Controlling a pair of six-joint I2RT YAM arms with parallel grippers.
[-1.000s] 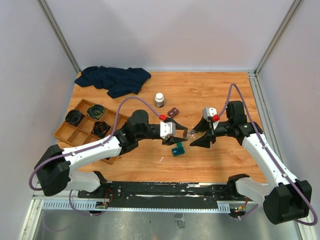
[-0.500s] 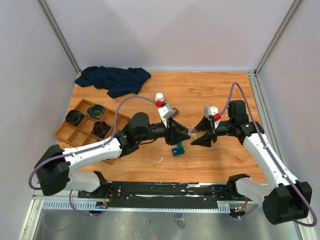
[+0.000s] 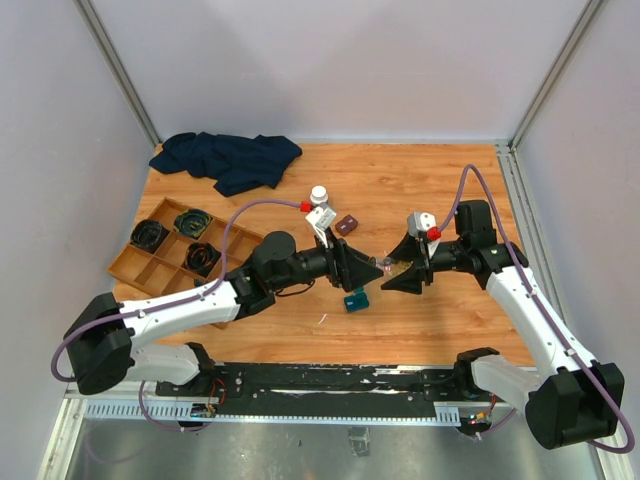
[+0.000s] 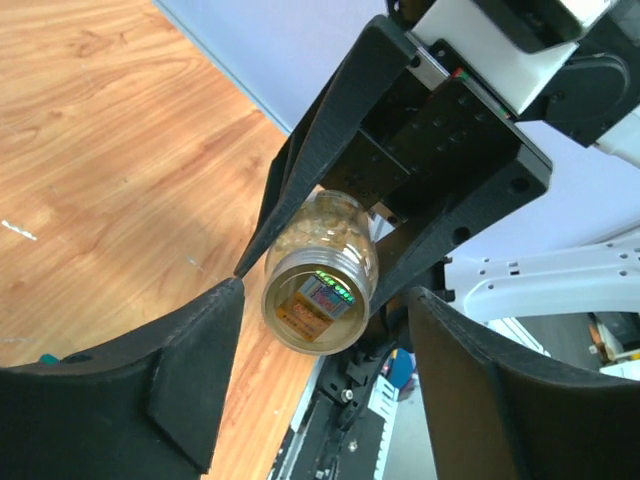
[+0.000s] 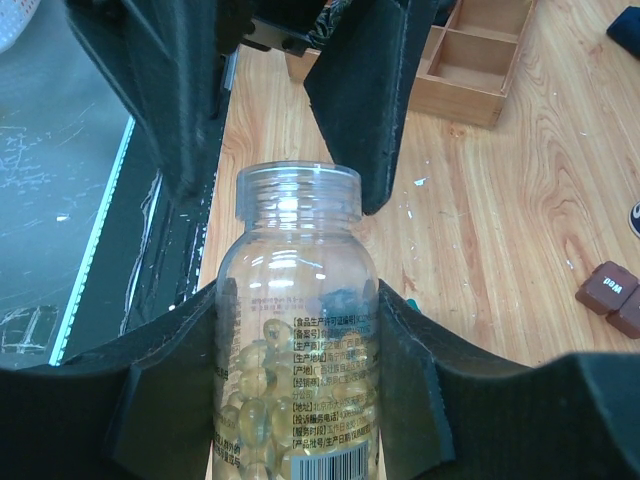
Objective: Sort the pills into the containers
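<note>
Right claw: your right gripper [image 5: 298, 310] pinches a clear plastic pill bottle of yellow softgels [image 5: 297, 420] by its body, one black finger pressed on each side. The bottle lies roughly level above the table, neck towards the left arm.
Left claw: your left gripper [image 4: 322, 300] is spread, and its two black fingers [image 5: 365, 100] flank the bottle's open threaded neck.
Gap at the neck: a narrow slit shows on either side of the neck, and you can see no contact.
Container: the small teal rectangular plastic case [image 3: 357, 300] lies on the wooden table [image 3: 430, 180] just near-left of the bottle, under the left gripper and apart from both claws. You cannot tell whether its lid is up.
Edges: the bottle hangs near the table's middle, well apart from every edge.
Room: bare wood runs from the bottle's far side to the back wall.
Far-left of the bottle: a white-capped jar [image 3: 319, 199] stands upright, and a small brown box [image 3: 347, 225] lies between the jar and the bottle.
Well left of the bottle: a wooden compartment tray [image 3: 135, 265] sits at the table's left edge.
Back-left corner: a dark blue cloth [image 3: 228, 160] lies crumpled.
</note>
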